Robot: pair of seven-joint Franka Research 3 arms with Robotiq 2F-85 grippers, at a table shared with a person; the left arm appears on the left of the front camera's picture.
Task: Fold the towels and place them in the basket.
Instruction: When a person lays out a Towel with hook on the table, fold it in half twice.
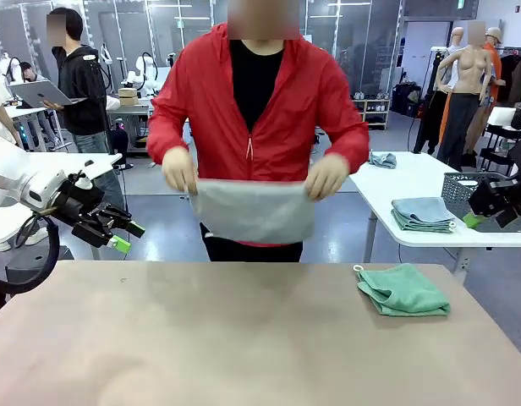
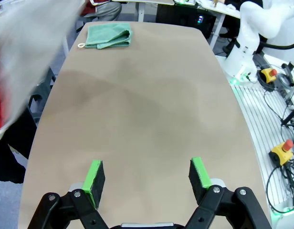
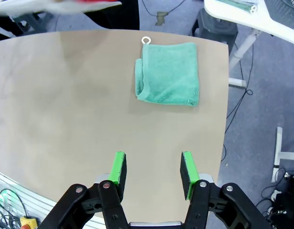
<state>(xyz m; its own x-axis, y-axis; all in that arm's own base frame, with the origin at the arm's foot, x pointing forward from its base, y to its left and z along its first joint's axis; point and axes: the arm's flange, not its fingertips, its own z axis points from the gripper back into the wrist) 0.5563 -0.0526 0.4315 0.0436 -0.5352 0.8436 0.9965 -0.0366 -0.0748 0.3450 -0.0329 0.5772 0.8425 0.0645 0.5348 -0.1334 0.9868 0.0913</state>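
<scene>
Tan table [image 1: 201, 338], under the left gripper [image 2: 147, 176] and right gripper [image 3: 153, 171], both open and empty, carries the folded green towel [image 1: 404, 290] far right, soft and limp, probably best pinched at a doubled edge; beyond, a person's hands [image 1: 178, 169] hold the pale towel [image 1: 254, 210].

floor [image 1: 159, 216]: grey | side table [image 1: 413, 179]: white | back wall [image 1: 163, 30]: glass panels | tabletop [image 1: 201, 338]: tan

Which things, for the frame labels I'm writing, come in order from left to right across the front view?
left gripper → pale towel, held up in the air → folded green towel → right gripper
</scene>
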